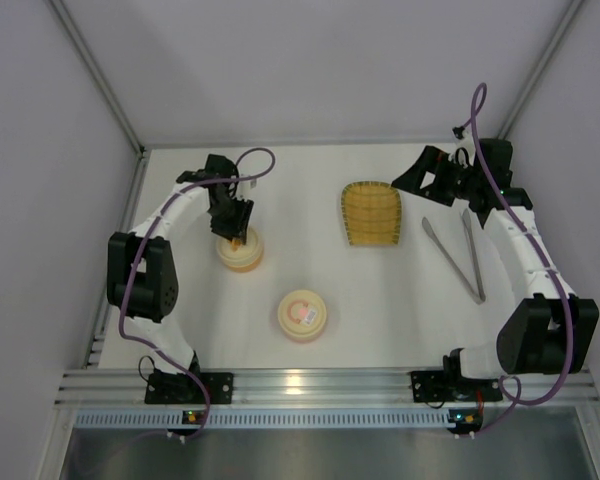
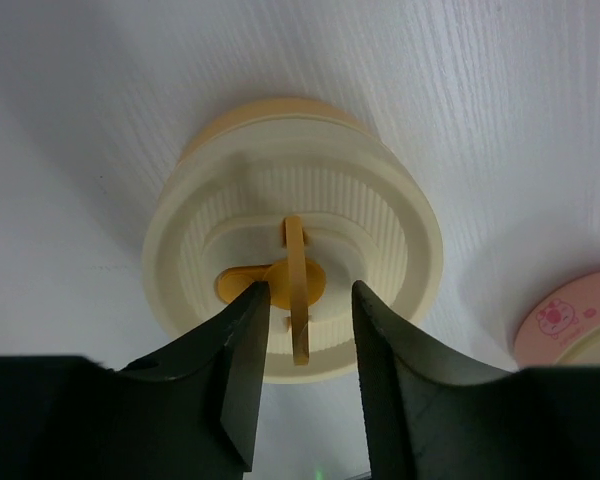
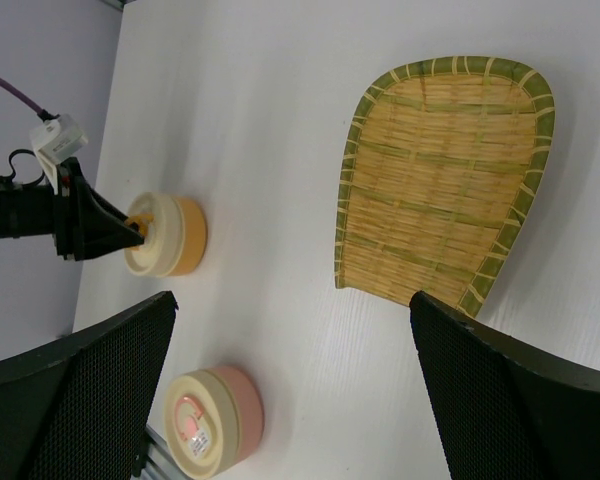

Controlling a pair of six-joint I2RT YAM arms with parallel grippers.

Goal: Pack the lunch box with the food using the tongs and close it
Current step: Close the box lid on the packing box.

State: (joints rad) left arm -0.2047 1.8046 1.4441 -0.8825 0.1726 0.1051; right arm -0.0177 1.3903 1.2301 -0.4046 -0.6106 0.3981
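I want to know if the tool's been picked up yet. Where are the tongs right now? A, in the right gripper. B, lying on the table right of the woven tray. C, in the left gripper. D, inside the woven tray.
B: the tongs lie flat on the table just right of the woven tray, and the right gripper stands open with nothing between its fingers.
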